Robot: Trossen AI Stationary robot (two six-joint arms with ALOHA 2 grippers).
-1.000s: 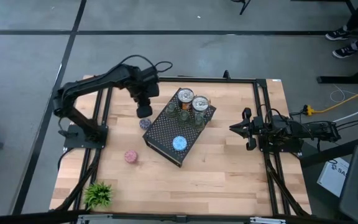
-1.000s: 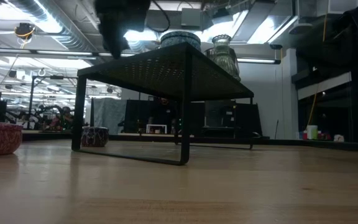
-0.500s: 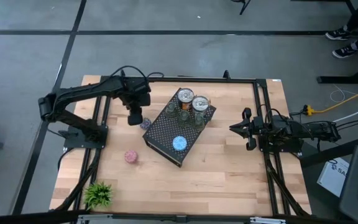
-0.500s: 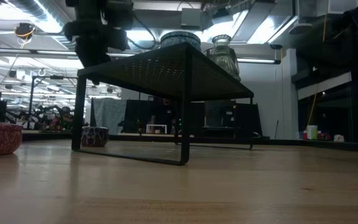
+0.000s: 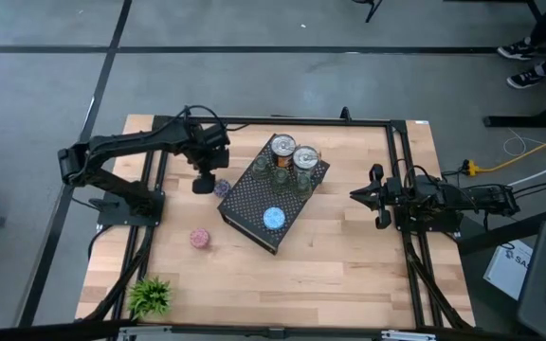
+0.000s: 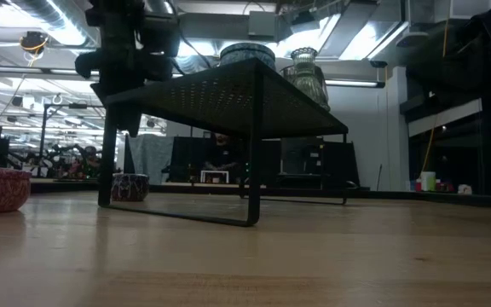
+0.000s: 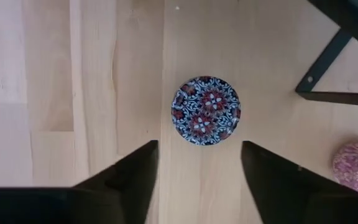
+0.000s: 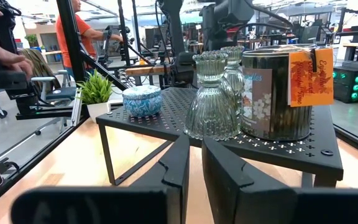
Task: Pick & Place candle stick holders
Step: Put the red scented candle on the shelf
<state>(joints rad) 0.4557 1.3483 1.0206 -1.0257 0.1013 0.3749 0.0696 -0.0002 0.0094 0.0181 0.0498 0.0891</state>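
Observation:
My left gripper (image 5: pixel 203 182) hangs open above the table left of the black perforated stand (image 5: pixel 273 201), fingers pointing down. The purple patterned round holder (image 7: pixel 206 111) sits on the wood below it, in line with the gap between the fingers and untouched; it also shows in the high view (image 5: pixel 221 188) and the low view (image 6: pixel 129 187). A pink holder (image 5: pixel 200 238) rests on the table nearer the front. On the stand are a blue round holder (image 5: pixel 274 219), two silver cans (image 5: pixel 283 149) and green glassy holders (image 5: pixel 261 168). My right gripper (image 5: pixel 358 194) waits shut at the table's right.
A small green plant (image 5: pixel 150 296) stands at the near left corner. The stand's legs (image 7: pixel 328 68) come down close to the purple holder. Bare wood lies in front of the stand and between it and my right arm. People show in the room beyond (image 8: pixel 86 31).
My left gripper has moved toward the table's left edge and down, coming over the purple holder, and its fingers have opened. The holders have stayed in place.

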